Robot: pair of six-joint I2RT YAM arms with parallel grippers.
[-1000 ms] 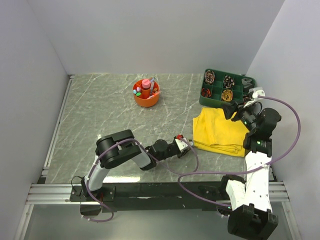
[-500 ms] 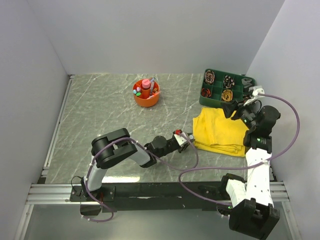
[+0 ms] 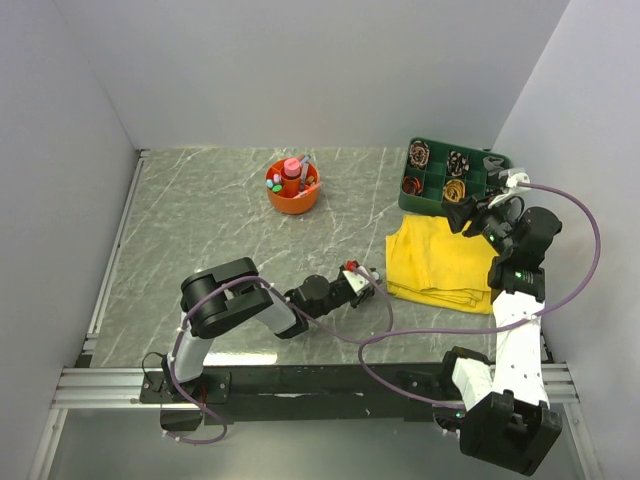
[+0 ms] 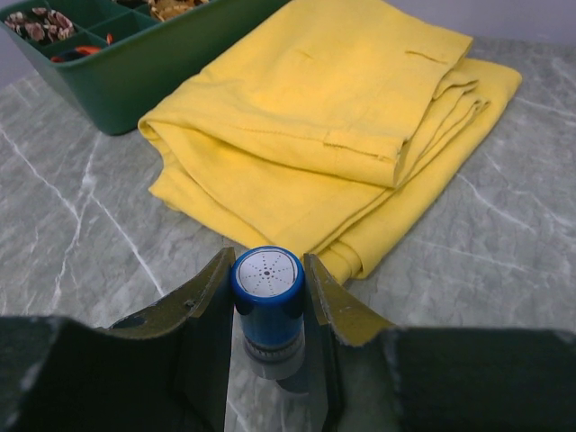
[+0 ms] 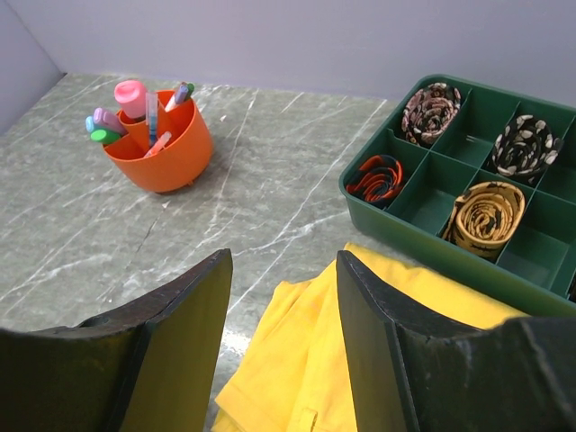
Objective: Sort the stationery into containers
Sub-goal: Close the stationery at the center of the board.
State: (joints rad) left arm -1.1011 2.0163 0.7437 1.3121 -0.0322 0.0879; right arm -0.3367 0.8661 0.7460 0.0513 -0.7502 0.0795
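**Grip secure, drop-off far**

Left gripper [image 4: 267, 270] pinches a blue-capped marker [image 4: 267, 301], its long axis upright across the jaws and the cap facing up. Orange organiser [image 3: 292, 188] sits well apart, up-left in the top view; this arm is nearer. Right gripper [image 5: 283, 270] hangs spread, empty. Against a second ago, the left gripper has backed slightly leftward.

The cloth [image 3: 440, 262] lies before the tray [image 5: 387, 225], organiser [image 3: 293, 202] well left.

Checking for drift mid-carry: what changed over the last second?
Left claw, still shut on the blue-capped item, drew back slightly left, away from the yellow cloth. Right claw, open, barely shifted. Orange organiser, green tray, cloth unchanged.
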